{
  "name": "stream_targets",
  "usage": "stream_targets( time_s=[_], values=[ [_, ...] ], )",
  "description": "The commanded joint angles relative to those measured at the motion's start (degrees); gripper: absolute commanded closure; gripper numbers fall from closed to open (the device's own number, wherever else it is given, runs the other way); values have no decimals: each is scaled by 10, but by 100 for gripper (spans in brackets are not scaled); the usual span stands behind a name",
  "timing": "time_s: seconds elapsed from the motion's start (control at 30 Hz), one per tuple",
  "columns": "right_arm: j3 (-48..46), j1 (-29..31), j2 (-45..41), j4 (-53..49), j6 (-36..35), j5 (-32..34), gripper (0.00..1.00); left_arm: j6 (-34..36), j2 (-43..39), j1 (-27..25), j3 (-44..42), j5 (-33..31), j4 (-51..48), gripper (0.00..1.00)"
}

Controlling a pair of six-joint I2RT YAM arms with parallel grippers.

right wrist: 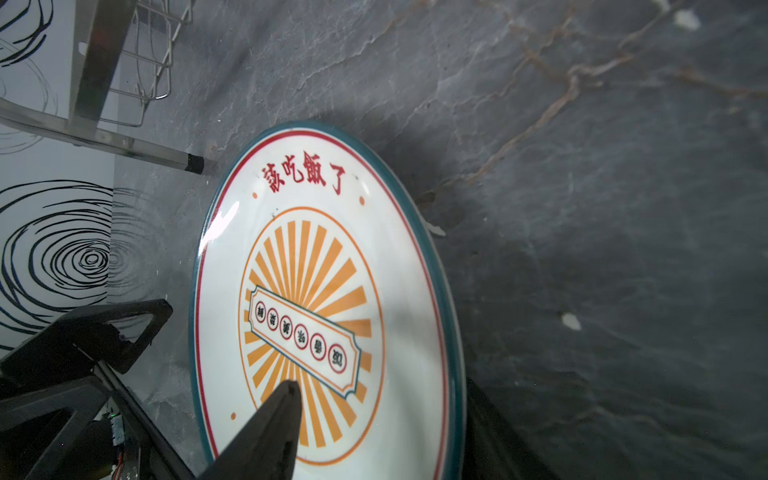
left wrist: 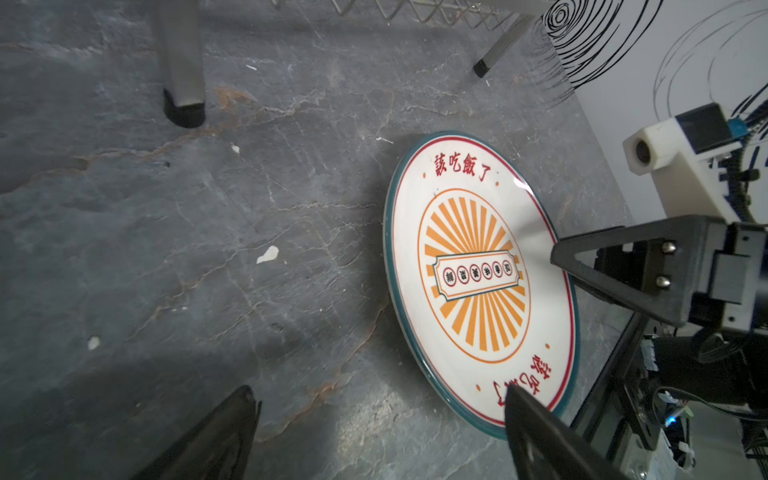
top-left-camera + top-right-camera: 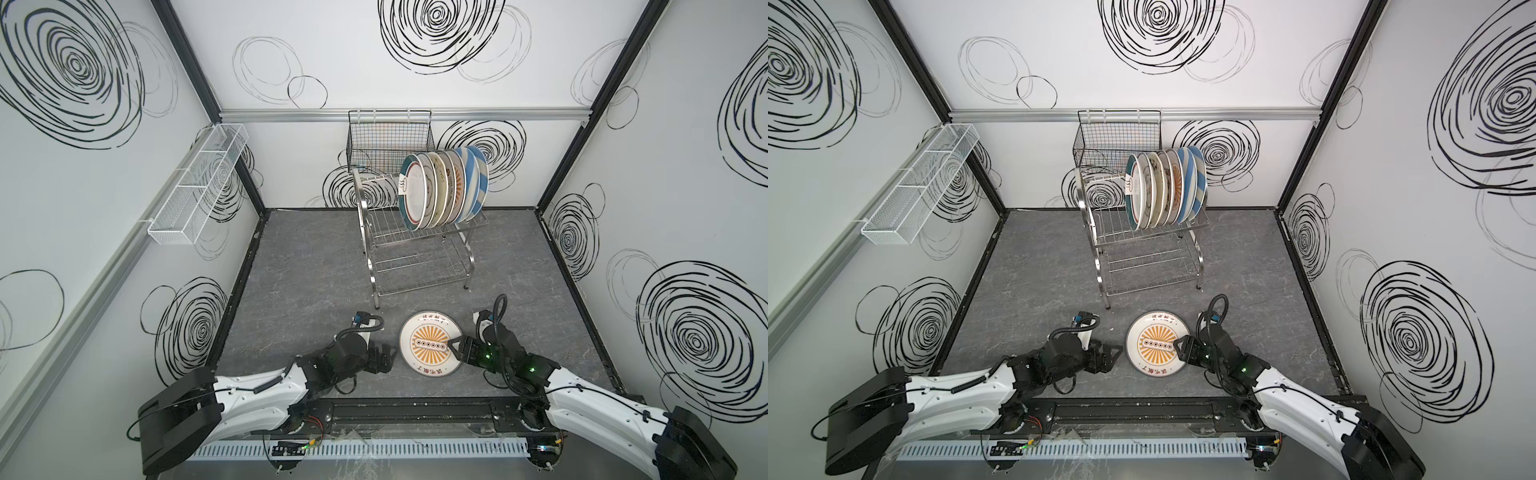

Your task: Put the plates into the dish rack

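While the other plates (image 3: 442,187) are being held upright in the top tier of the dish rack (image 3: 415,249), both top views are showing the sunburst plate (image 3: 430,328) on the surface (image 3: 311,270) between the left claw (image 3: 390,355) and the right claw (image 3: 451,344). In the left wrist view, the left claw's jaws are being held apart (empty). In the right wrist view, the plate's rim is being straddled, with one finger (image 1: 270,428) on top; whether it is clamped cannot be told.

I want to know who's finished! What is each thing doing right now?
Sunburst plate: lying on the table, not racked.
Racked plates: standing in the top tier.
Dish rack: lower tier empty.
Left tool: open, empty.
Right tool: straddling the sunburst plate's rim, grip unclear.
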Motion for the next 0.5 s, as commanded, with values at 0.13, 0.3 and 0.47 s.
stream_targets(
  time_s=[0.13,0.3,0.47],
  values=[
    [-35,-11,21,20,-4,-7,51,56,86,-3,54,19,79,4],
    [-33,-15,24,40,-3,-9,59,69,147,-20,86,35,91,4],
    [-35,-18,29,69,2,-14,66,71,180,-31,95,48,117,4]
  ],
)
